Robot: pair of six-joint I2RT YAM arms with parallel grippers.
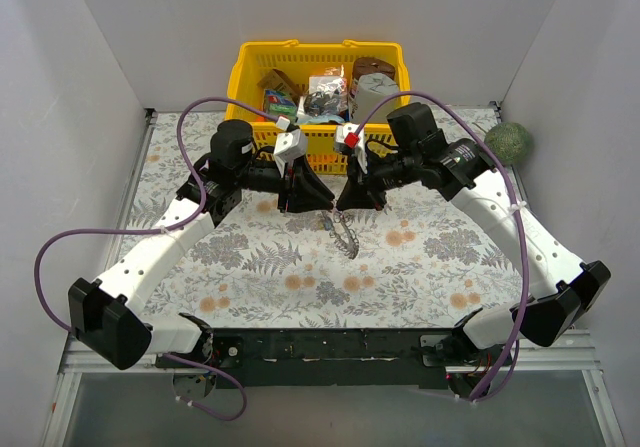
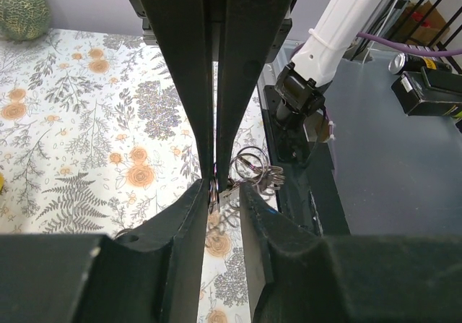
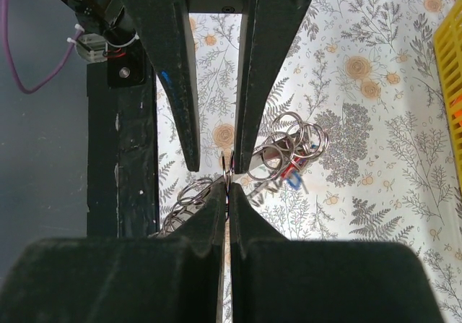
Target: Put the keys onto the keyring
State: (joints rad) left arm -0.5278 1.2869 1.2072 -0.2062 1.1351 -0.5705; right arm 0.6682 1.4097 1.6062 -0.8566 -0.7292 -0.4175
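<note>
The two arms meet nose to nose just in front of the yellow basket [image 1: 250, 82], at the middle of its near wall, with their fingertips almost touching. The right hand [image 3: 227, 189] is clenched tight. Pinched in its tips is a thin, edge-on sliver of metal belonging to the keyring [image 3: 289, 144], a tangle of silver split rings. I cannot tell whether that sliver is a ring or a key blade. The left hand [image 2: 225, 196] is released, its fingers standing apart on either side of the same sliver, and neither visibly presses it.

The rest of the keyring sits just beside the two sets of fingertips, over the flowered tabletop [image 1: 440, 257]. A fine chain [image 1: 347, 242] trails from it away from the basket, toward the arms' bases. That basket-to-bases line is the bunch's long axis, and it runs across the line along which the hands face each other. The keys [image 3: 292, 178] show only as small blue and red bits tucked against the rings, too small to say whether they are threaded.

To my eye the coming move turns on the left hand. The piece lies straight ahead between its fingers, so it should need only to clamp, not travel. Neither hand is nearer, since the right one has the piece already.
</note>
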